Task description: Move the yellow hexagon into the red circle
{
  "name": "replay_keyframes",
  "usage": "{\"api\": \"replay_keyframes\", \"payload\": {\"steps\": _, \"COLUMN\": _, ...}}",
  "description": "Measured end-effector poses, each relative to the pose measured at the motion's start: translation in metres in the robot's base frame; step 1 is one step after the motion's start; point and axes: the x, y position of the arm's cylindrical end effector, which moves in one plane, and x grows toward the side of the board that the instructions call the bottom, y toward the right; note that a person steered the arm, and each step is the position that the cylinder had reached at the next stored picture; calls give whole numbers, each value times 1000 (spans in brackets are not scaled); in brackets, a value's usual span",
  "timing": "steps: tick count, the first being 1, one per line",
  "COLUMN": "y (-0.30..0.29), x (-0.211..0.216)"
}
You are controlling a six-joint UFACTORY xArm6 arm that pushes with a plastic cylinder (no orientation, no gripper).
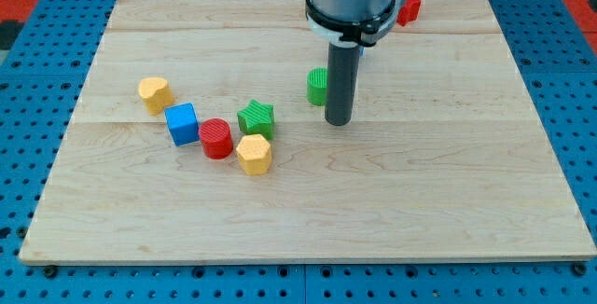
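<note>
Yellow hexagon (254, 154) sits just beside the red circle (215, 138) on the table (448, 201), maybe touching. Little seems left to do. My tip (338, 120) has no fingers, holds nothing, and stands close by the green cylinder.

Looks like a robotics lab: pale wooden board (308, 201) bolted-style over a blue perforated metal bench (28, 127), small coloured test blocks scattered.

Straight dark grey rod, my tip (338, 121) blunt, wide black-and-silver cylindrical mount above
</note>
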Motion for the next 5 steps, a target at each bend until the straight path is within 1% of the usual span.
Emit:
{"api": "replay_keyframes", "payload": {"steps": 2, "y": -3, "x": -26}}
{"api": "replay_keyframes", "payload": {"steps": 3, "y": -13, "x": -34}}
{"api": "replay_keyframes", "payload": {"steps": 4, "y": -19, "x": 4}}
{"api": "replay_keyframes", "payload": {"steps": 5, "y": -45, "x": 55}}
